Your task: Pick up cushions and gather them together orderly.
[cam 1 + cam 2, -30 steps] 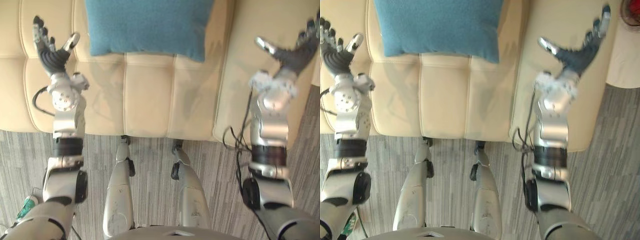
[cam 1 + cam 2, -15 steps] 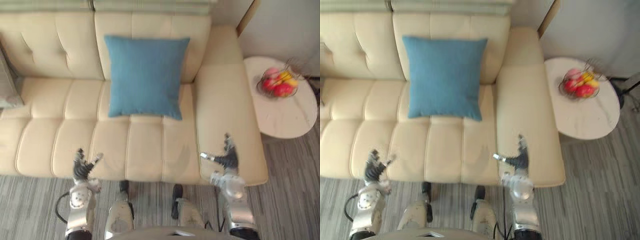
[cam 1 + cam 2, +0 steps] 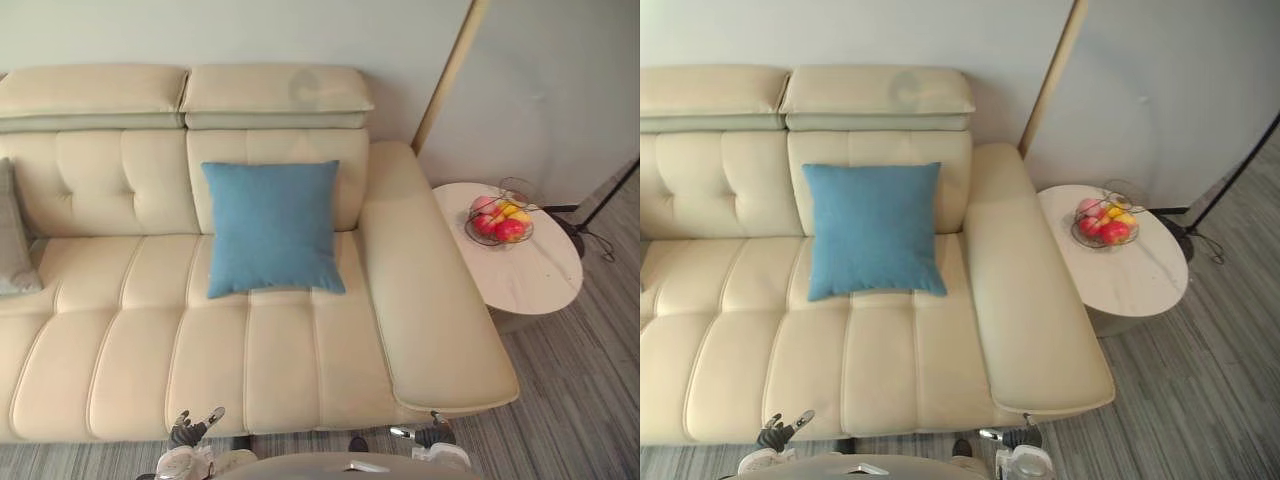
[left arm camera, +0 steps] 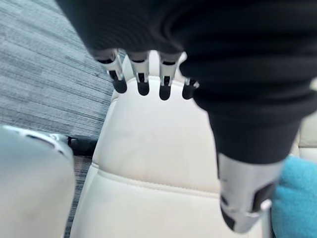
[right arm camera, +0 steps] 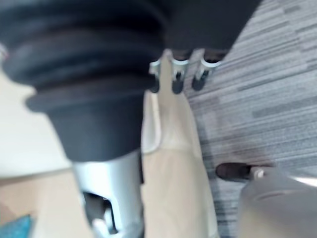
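Observation:
A blue cushion (image 3: 272, 226) leans upright against the backrest of a cream sofa (image 3: 120, 350), on its right-hand seat. The edge of a grey cushion (image 3: 12, 240) shows at the sofa's far left. My left hand (image 3: 190, 431) hovers by the sofa's front edge, fingers straight and holding nothing; in the left wrist view its fingers (image 4: 142, 79) spread over the cream seat, with a corner of the blue cushion (image 4: 297, 198) beyond. My right hand (image 3: 432, 434) is open below the sofa's right armrest (image 3: 430, 310), well short of both cushions.
A round white side table (image 3: 520, 270) stands right of the armrest and carries a wire basket of fruit (image 3: 497, 218). A slanted wooden pole (image 3: 445, 70) rises behind it. A dark lamp stand (image 3: 590, 215) is at the far right. Grey striped carpet (image 3: 590, 400) lies in front.
The camera has swung up and back, so more of the sofa, side table and wall now show. Both hands have slid to the bottom edge and stay open and empty.

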Tool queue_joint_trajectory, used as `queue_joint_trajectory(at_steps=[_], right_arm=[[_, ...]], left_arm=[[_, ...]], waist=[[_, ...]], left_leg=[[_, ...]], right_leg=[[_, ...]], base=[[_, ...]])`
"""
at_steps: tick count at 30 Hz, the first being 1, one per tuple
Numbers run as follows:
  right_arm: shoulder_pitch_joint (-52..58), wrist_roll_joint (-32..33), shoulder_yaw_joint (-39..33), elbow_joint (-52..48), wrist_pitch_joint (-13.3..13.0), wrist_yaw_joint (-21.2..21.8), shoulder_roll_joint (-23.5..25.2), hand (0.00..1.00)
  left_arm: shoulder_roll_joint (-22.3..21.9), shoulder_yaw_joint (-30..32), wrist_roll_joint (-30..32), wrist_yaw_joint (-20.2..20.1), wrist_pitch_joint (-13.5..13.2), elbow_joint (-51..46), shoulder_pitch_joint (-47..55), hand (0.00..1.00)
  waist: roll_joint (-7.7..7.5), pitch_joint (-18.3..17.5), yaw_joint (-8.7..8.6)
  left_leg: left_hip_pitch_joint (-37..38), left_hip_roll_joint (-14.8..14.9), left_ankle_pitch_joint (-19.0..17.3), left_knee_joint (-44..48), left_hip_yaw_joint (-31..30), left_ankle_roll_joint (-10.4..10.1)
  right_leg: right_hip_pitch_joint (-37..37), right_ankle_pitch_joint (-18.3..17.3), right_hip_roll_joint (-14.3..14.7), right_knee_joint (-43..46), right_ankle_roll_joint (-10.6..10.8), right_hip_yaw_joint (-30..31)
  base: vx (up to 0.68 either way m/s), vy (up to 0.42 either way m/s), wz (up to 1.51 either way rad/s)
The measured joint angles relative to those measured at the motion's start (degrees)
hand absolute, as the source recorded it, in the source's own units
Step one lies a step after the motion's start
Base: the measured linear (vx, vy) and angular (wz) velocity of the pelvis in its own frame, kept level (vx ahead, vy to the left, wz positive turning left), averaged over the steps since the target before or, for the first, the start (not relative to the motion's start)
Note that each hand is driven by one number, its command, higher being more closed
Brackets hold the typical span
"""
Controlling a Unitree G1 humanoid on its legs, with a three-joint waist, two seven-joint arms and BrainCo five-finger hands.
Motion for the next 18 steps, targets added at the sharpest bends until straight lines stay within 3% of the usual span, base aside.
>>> queue_joint_trajectory(at_steps=[5, 6, 7, 8, 9, 10, 12, 15, 17, 18], right_arm=[[-1.2, 1.6, -0.7, 0.2, 0.2, 0.0, -0.1, 0.0], [-1.9, 1.8, -0.3, 0.4, 0.4, 0.0, -0.1, 0.0], [-2.7, 2.1, 0.3, 0.4, 0.4, 0.0, -0.1, 0.0], [-3.7, 2.2, 0.5, 0.1, 0.6, -0.1, -0.2, 0.0], [-3.1, 2.4, 1.0, 0.1, 0.5, 0.0, 0.6, 0.0], [-3.0, 3.3, 1.2, 0.2, 0.6, -0.1, 0.9, 0.0], [-3.0, 3.4, 2.8, 0.5, 0.5, -0.2, 1.4, 0.0], [-5.5, 3.4, 3.8, 0.3, 0.4, -0.3, 2.0, 0.0], [-6.9, 3.5, 5.0, -0.4, 0.3, -1.0, 1.5, 0.0], [-7.7, 3.5, 5.2, -0.3, 0.4, -1.0, 0.9, 0.0]], left_arm=[[0.8, 0.0, 1.1, 0.0, 0.0, 1.2, -0.9, 0.0], [0.9, 0.1, 1.0, 0.1, 0.0, 1.1, -2.0, 0.0], [0.7, 0.1, 1.0, 0.1, 0.0, 1.0, -2.8, 0.0], [0.5, 0.4, 1.0, 0.2, 0.0, 0.8, -3.6, 0.0], [1.1, 0.3, 1.0, 0.3, 0.0, 0.4, -4.4, 0.0], [1.6, 0.3, 1.0, 0.5, -0.1, -0.4, -4.7, 0.0], [2.4, 0.8, 0.9, 1.3, -0.1, -0.7, -4.9, 0.0], [1.8, 1.0, 0.8, 1.7, 0.0, -0.9, -4.9, 0.0], [-0.7, 0.0, -0.5, 2.6, -0.2, -2.4, -4.8, 0.0], [-1.2, -0.2, -0.6, 2.8, -0.1, -2.0, -5.0, 0.0]], waist=[[-0.12, 1.6, -0.38], [-0.4, 3.2, -0.4], [0.97, 3.4, 0.25], [1.75, 4.5, 0.47], [1.75, 4.9, 0.24], [0.62, 5.1, 0.05], [-0.84, 5.0, 0.61], [-1.92, 4.9, 1.73], [0.14, 4.4, 4.08], [1.82, 5.2, 4.13]], left_leg=[[0.7, -0.3, -2.6, 3.2, 1.7, 0.6], [-2.3, -0.3, -4.2, 7.4, 1.3, 2.9], [-5.4, 0.9, -5.2, 10.5, 1.0, 4.2], [-7.3, 2.8, -5.5, 12.9, 1.5, 4.1], [-9.3, 2.8, -5.6, 15.0, 0.3, 4.1], [-10.5, 2.3, -5.4, 16.5, -1.0, 4.2], [-13.2, 2.2, -5.3, 19.3, -1.9, 4.1], [-16.3, 2.7, -2.1, 19.7, -1.8, 3.0], [-17.2, 4.6, 1.3, 14.2, 0.0, 2.5], [-17.7, 5.6, 2.3, 13.4, -0.7, 2.1]], right_leg=[[-2.0, 0.2, 0.2, 3.5, -0.4, 3.2], [-5.2, 1.7, 0.5, 7.3, -2.4, 2.0], [-6.9, 4.3, 1.5, 6.9, -4.1, 1.1], [-9.4, 0.2, 1.2, 15.0, -3.7, -0.6], [-12.4, -5.5, 0.2, 28.8, -3.9, -2.1], [-12.5, -7.5, -0.9, 35.9, -3.3, -2.6], [-10.1, -9.4, -2.3, 40.2, -2.6, -3.3], [-7.5, -13.7, -1.8, 34.1, 0.0, -3.2], [-2.4, -14.9, 2.4, 16.2, -0.8, -3.4], [-2.0, -13.9, 3.3, 14.5, -1.0, -3.9]], base=[[-0.03, 0.028, -0.53], [-0.14, 0.002, -0.58], [-0.17, -0.004, -0.61], [-0.19, 0.0, -0.15], [-0.09, -0.017, 0.31], [-0.04, -0.026, 0.55], [-0.08, -0.1, 0.32], [-0.22, -0.152, 0.08], [-0.32, -0.171, -0.31], [-0.32, -0.151, -0.02]])
